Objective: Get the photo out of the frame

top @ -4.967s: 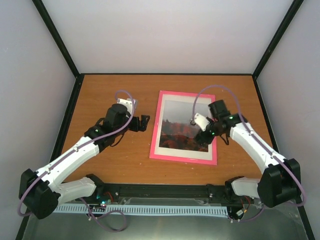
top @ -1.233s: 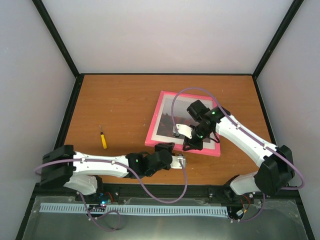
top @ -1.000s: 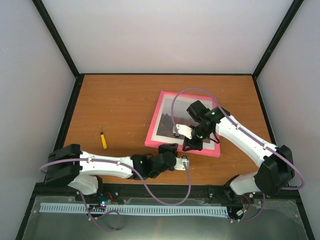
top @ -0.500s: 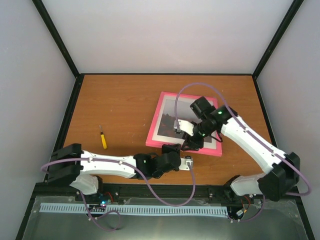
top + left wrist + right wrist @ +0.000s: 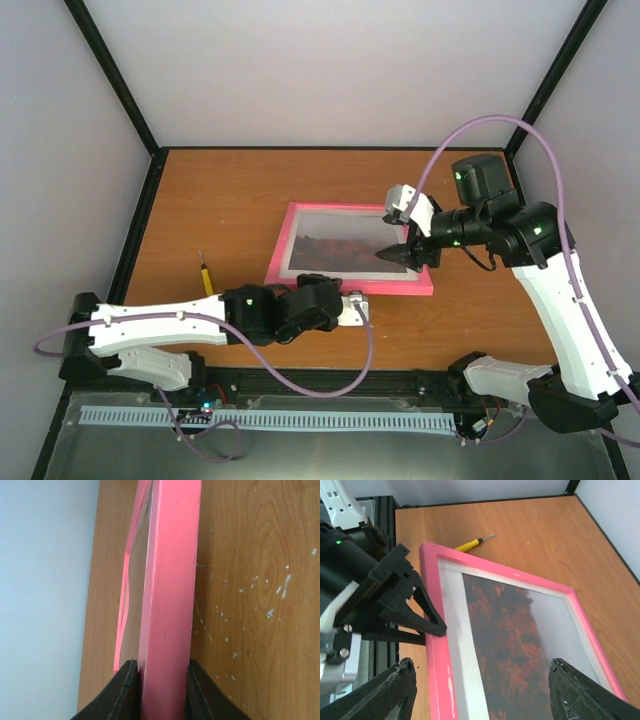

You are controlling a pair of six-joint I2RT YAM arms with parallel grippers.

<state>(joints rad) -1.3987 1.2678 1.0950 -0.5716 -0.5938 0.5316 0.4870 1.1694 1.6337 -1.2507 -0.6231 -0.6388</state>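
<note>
The pink frame (image 5: 350, 289) is tilted, its near edge off the table, with the photo (image 5: 335, 245) of red-orange trees still inside a white mat. My left gripper (image 5: 338, 298) is shut on the frame's near edge. In the left wrist view the pink frame edge (image 5: 172, 580) fills the gap of the left gripper (image 5: 161, 670), both fingers pressed to it. My right gripper (image 5: 398, 252) hovers open over the frame's right end. In the right wrist view the right gripper (image 5: 481, 680) holds nothing, and the photo (image 5: 515, 640) and frame (image 5: 432, 650) lie below.
A small yellow-handled screwdriver (image 5: 207, 277) lies on the wooden table (image 5: 220, 200) left of the frame, and the screwdriver (image 5: 470, 543) also shows in the right wrist view. Black posts and pale walls close in the table's sides and back.
The right gripper has partly closed and drawn up, still over the frame. The left gripper has closed on the near edge, and the frame has turned and tilted up.
</note>
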